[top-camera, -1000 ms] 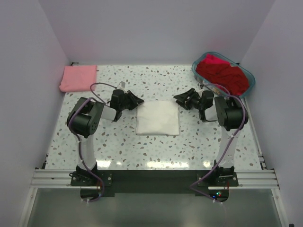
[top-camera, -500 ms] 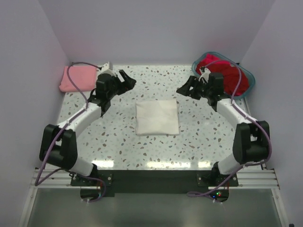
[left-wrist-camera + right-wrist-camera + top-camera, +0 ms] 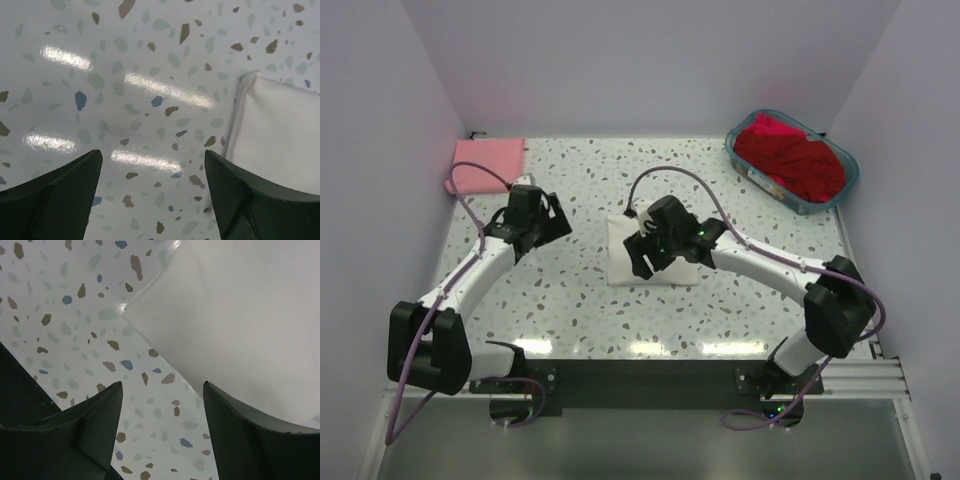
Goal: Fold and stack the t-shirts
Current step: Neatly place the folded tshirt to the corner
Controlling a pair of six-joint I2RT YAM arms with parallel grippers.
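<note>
We see the left gripper with its jaws spread wide and nothing between them, only bare speckled bench below. The seamed edge of the white t-shirt lies just beside one of its fingers.

The right gripper is likewise wide apart and grips nothing. One finger hangs over the white cloth and the other over the bench, with the shirt's edge running slantwise across the gap.

From above, the white t-shirt is a folded square in the middle of the bench, plain side up. The right wrist covers part of its left half, so that part is hidden from us. The left gripper stands off the shirt's left side, nearer the left edge.

We count one white t-shirt and one pink t-shirt, which is folded flat in the far left corner, well apart from both grippers. One teal basket sits in the far right corner with the red t-shirts heaped inside. We cannot tell how many there are. A brighter pink fold shows at the heap's far end. Two purple cables loop along the arms, one on each.
</note>
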